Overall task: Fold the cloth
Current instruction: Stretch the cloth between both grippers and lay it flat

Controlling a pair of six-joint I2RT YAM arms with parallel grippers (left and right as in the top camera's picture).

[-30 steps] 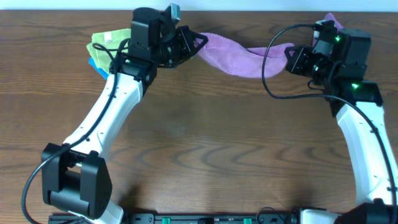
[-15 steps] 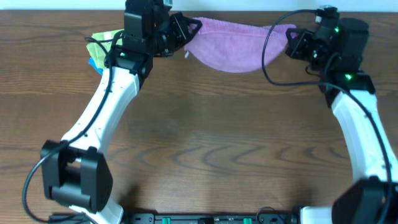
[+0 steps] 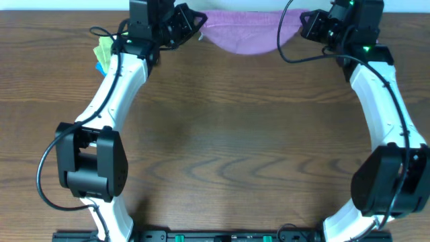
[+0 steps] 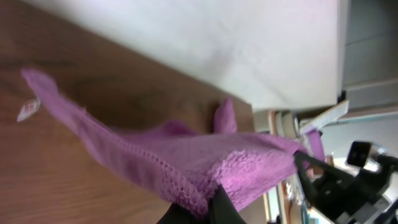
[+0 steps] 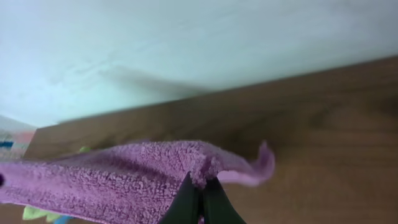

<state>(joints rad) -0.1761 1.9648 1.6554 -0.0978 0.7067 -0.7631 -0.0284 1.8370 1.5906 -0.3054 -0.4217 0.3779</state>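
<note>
Now both grippers sit over the far edge of the table, and the cloth is stretched between them, sagging in a shallow curve at its middle. The left gripper is clenched on one end of the cloth. Its wrist view shows the dark fingertips pinching a stitched hem, and the fabric runs away from them to a far corner with a small white tag just beside it. The right gripper is clamped on the opposite end. In its wrist view the two fingers meet on a bunched fold of the pile, and a loose corner curls up just beyond them. On the outer side of the left gripper, away from the right one, a green cloth lies on the table, with a bit of blue at its near edge.
</note>
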